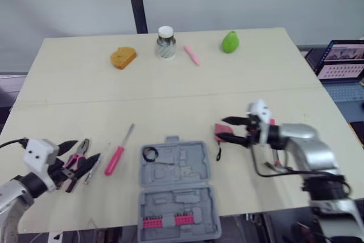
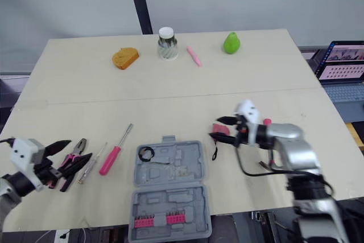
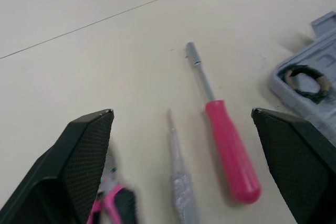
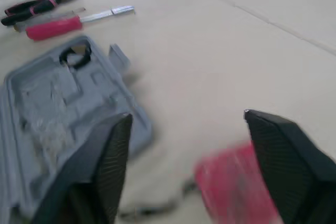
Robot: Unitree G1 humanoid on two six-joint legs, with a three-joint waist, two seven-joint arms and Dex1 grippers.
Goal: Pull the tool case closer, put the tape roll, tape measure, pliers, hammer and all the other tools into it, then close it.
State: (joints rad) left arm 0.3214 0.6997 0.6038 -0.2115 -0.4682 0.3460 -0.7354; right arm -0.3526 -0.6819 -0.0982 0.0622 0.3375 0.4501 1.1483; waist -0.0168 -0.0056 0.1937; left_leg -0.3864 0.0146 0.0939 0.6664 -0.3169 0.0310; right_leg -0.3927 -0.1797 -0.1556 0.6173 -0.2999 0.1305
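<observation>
The grey plastic tool case (image 1: 182, 203) lies open at the near edge of the pale wooden table (image 1: 170, 83), with the black tape roll (image 1: 150, 153) in its upper tray. To its left lie a pink-handled screwdriver (image 1: 115, 157), a thin clear-handled screwdriver (image 3: 178, 166) and pink-and-black pliers (image 2: 75, 153). The left gripper (image 3: 182, 114) hangs over the pliers, fingers spread wide. Right of the case, the right gripper (image 1: 223, 128) has its fingers apart either side of the red tape measure (image 4: 239, 182), not clamped on it
</observation>
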